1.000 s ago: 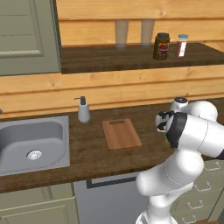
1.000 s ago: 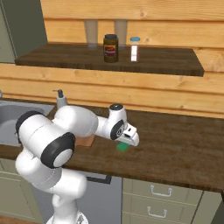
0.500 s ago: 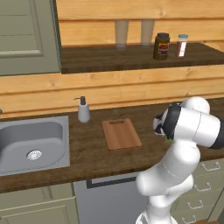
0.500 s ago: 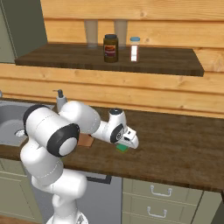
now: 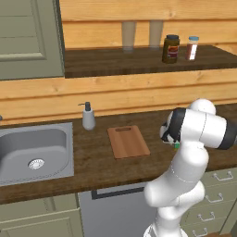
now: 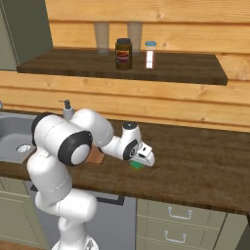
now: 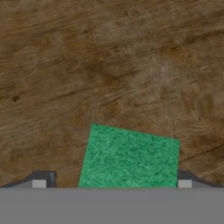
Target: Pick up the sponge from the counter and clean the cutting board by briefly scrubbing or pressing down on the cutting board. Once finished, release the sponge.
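Reaching low over the right part of the table, the gripper hangs just above the sponge, which lies flat on the dark wood; in the hand view the sponge shows its green top between the two dark fingers, one tip on each side and the left one set a little apart from the sponge, the right one right at its edge, so the fingers are spread wide and have hold of nothing; whether the tips touch the table cannot be told. In the left base view a sliver of the sponge peeks out beside the white arm, and the cutting board lies flat to the left of it, well apart, its slot handle at the far short end; the sink is set into the table further left, with a soap dispenser standing behind the gap between sink and board; on the shelf above stand two pale tumblers, a dark jar and a small bottle with a blue cap; drawers with metal handles sit below the table on the right.
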Motion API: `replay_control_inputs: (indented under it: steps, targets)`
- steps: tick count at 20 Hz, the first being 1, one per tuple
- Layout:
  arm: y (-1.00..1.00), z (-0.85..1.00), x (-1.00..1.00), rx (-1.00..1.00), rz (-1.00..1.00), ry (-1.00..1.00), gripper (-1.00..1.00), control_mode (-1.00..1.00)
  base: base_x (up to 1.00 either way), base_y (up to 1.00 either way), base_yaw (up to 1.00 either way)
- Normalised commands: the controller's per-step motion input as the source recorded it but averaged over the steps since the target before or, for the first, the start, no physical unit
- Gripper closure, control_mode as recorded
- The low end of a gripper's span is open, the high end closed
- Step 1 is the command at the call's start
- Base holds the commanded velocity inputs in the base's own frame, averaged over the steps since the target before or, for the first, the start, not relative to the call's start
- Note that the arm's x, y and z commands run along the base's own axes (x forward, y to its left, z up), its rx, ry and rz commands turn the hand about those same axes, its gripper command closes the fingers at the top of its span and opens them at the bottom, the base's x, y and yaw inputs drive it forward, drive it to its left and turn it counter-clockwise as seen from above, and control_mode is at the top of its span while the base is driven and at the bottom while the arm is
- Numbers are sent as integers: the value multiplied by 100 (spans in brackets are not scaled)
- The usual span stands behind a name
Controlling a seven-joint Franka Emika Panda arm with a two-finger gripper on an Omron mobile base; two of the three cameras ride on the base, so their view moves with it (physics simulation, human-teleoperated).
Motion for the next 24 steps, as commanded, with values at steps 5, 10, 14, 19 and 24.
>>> replay_control_inputs:
  steps: [5,10,14,19,24]
  targets:
    - [0,-10,0,0,0,0,-100,-100,0,0,0]
    - [0,0,0,0,0,0,100,-100,0,0,0]
    - [0,0,0,1,0,0,100,-100,0,0,0]
    - [5,22,-3,0,0,0,100,-100,0,0,0]
    - [29,73,-9,0,-1,0,100,-100,0,0,0]
